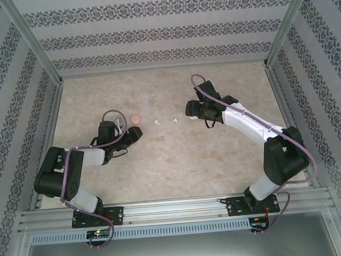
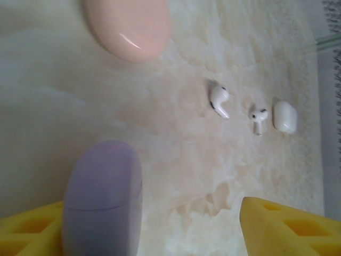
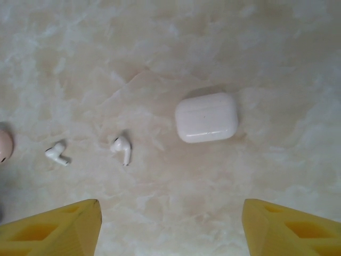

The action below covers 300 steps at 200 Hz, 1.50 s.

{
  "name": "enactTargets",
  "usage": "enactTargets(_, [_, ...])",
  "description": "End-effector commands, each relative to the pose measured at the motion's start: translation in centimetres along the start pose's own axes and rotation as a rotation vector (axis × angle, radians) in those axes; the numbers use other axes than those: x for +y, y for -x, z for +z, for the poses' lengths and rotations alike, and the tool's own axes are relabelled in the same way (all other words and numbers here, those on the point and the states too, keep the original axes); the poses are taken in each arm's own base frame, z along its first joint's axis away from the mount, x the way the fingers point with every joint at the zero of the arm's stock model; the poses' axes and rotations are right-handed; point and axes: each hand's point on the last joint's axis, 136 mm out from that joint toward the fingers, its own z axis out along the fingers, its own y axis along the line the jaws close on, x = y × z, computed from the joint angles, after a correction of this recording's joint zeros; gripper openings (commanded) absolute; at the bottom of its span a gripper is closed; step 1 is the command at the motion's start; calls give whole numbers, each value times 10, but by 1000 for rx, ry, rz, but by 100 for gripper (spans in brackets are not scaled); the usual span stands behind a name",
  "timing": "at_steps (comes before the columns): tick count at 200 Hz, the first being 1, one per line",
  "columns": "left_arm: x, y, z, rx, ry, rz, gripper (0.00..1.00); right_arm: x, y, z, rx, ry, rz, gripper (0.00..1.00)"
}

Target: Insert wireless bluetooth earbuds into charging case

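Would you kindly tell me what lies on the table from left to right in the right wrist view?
Pink case at the edge → first white earbud → second white earbud → white charging case.

On the desk [image 1: 161, 164] a row runs left to right: the left-hand case [image 1: 135, 118], the first earbud [image 1: 156, 122], the second earbud [image 1: 174, 121], the right-hand case [image 3: 206, 117]. The third case [image 2: 101, 197] lies nearer the arm bases, between the fingers of the left tool [image 1: 133, 132], close against one.
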Motion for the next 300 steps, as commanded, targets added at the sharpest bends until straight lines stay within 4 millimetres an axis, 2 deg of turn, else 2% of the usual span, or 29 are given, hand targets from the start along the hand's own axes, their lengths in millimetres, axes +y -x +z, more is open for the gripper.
enactTargets(1, [45,-8,-17,17,211,-88,76,-12,10,5,-2,-80,-18,72])
enactTargets(41, [56,-11,-29,81,303,-163,83,-14,17,19,17,-113,-15,73])
enactTargets(54, [60,-13,-30,100,327,-204,88,-14,19,20,17,-119,-17,73])
enactTargets(78, [70,-18,-40,129,415,-253,89,-16,24,20,18,-137,-21,73])
enactTargets(97, [74,-24,-51,144,483,-300,90,-18,29,19,14,-148,-24,73])
enactTargets(102, [72,-23,-54,149,490,-302,100,-19,30,19,14,-150,-23,73])
enactTargets(142, [71,-14,-88,95,601,-271,99,-21,38,21,6,-160,-16,73])
enactTargets(161, [62,-1,-98,28,584,-221,99,-24,38,28,16,-170,-24,73])
enactTargets(226, [-5,69,-115,-207,383,38,99,-37,20,72,137,-237,-102,81])
enactTargets(244, [-16,85,-119,-256,372,52,99,-38,17,84,167,-243,-120,82])
enactTargets(284, [-58,106,-99,-219,208,113,99,-35,17,105,215,-253,-146,82])
enactTargets(300, [-67,116,-94,-222,183,91,99,-36,17,113,231,-269,-148,82])
